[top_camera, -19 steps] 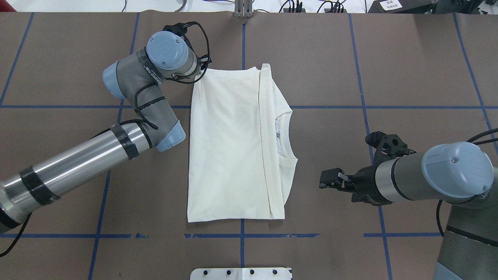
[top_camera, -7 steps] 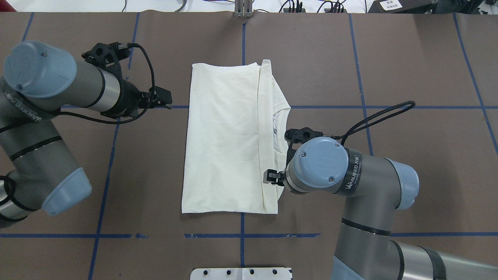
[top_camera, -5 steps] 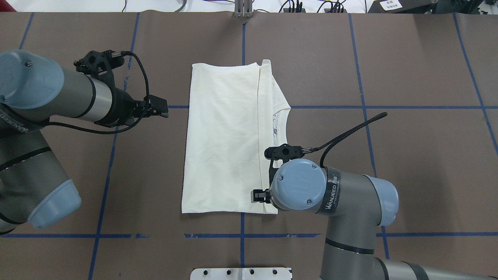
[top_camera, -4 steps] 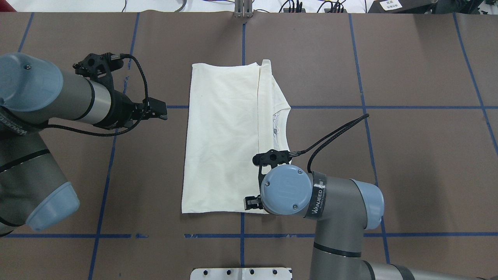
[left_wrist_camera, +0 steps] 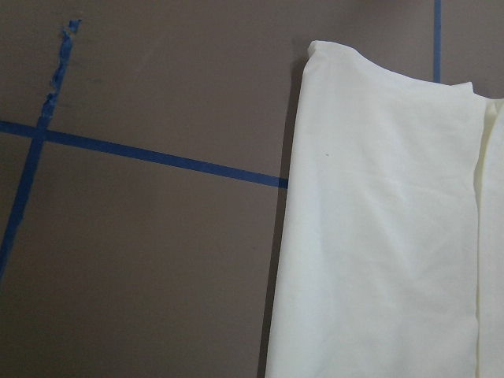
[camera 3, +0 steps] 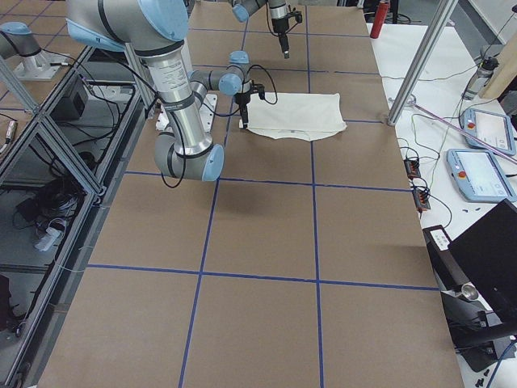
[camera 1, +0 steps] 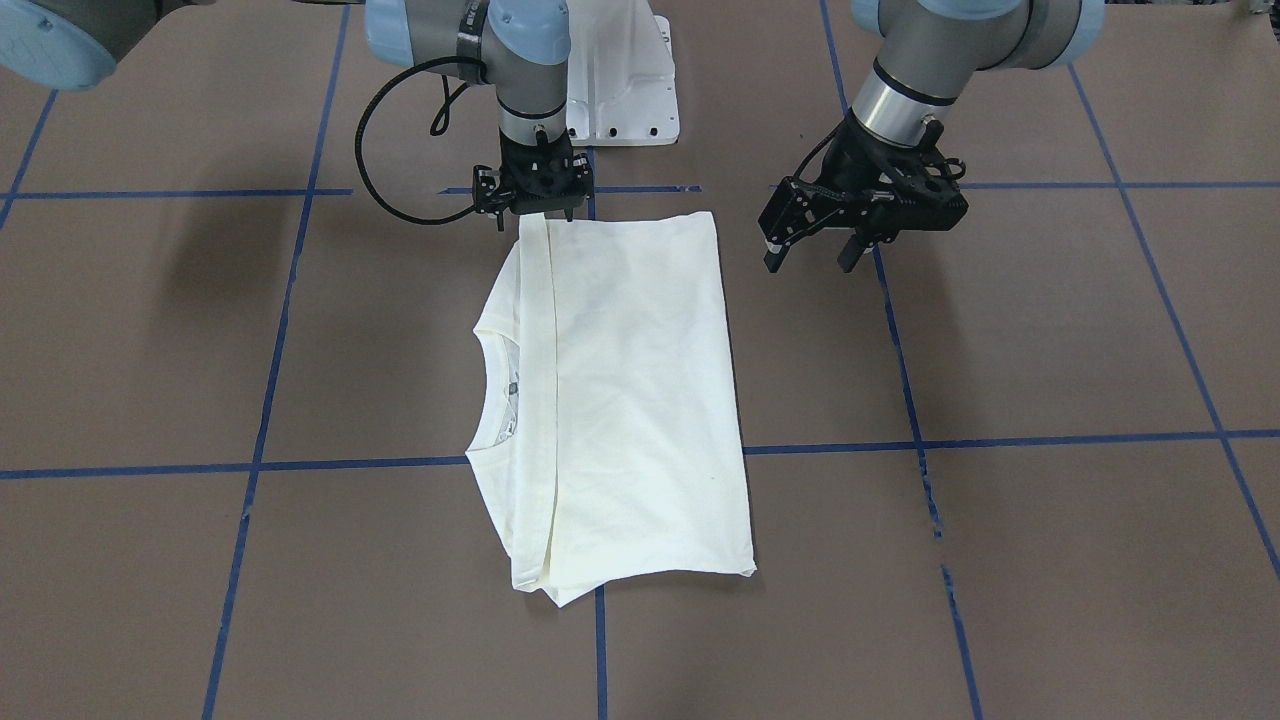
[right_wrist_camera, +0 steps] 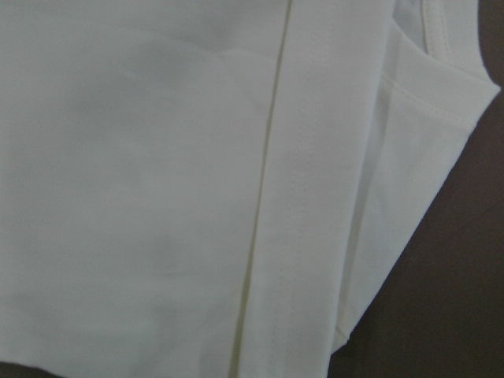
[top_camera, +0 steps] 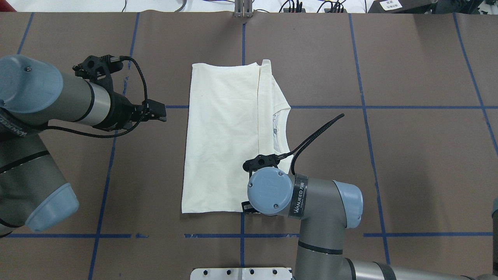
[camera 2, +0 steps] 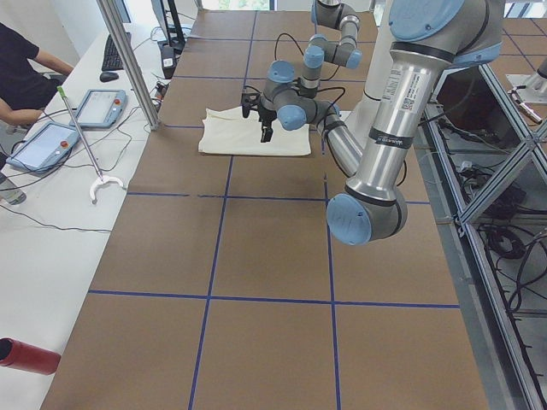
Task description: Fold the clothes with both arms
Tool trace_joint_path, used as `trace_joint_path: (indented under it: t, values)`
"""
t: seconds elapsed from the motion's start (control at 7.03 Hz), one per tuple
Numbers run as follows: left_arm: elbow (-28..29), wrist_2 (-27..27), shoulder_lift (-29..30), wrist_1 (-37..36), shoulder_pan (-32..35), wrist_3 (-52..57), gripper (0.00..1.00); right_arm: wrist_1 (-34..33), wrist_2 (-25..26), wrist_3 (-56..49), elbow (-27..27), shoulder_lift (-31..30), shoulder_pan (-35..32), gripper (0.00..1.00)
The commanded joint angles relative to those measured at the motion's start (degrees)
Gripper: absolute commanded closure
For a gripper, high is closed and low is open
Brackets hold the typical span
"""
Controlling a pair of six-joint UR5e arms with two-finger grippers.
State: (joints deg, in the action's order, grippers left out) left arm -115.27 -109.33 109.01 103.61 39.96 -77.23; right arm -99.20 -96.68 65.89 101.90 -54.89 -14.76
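Note:
The cream-white shirt (camera 1: 640, 400) (top_camera: 221, 136) lies folded into a long rectangle, plain side up, its print hidden. The neckline (top_camera: 278, 128) peeks out along the right edge in the overhead view. My right gripper (camera 1: 535, 218) points straight down at the shirt's robot-side edge, open, with its fingertips either side of the folded band (camera 1: 540, 300). From overhead its own wrist (top_camera: 270, 190) hides it. The right wrist view is filled by the shirt (right_wrist_camera: 157, 197). My left gripper (camera 1: 808, 262) (top_camera: 163, 112) hovers open and empty above the table, beside the shirt's left edge (left_wrist_camera: 295, 236).
Blue tape lines (top_camera: 362, 107) grid the brown table cover. The white pedestal base (camera 1: 620, 90) (top_camera: 241, 273) stands at the robot's edge. A person (camera 2: 26, 60) sits at a white side table with tablets (camera 2: 98, 107). A red cylinder (camera 2: 26, 354) lies near that table's end.
My left arm let go of the shirt's far left corner and swung back to hover left of it. My right arm reached in, then moved left to the folded band at the robot-side edge.

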Motion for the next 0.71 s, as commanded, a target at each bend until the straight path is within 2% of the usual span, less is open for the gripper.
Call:
trace_joint_path:
  t: [0.0, 0.57]
  values:
    - [0.6, 0.0, 0.0, 0.4, -0.4, 0.0, 0.0, -2.2, 0.4, -1.6, -0.5, 0.0, 0.0, 0.0]
    - [0.6, 0.0, 0.0, 0.4, -0.4, 0.1, 0.0, -2.3, 0.7, -1.7, -1.2, 0.2, -0.3, 0.0]
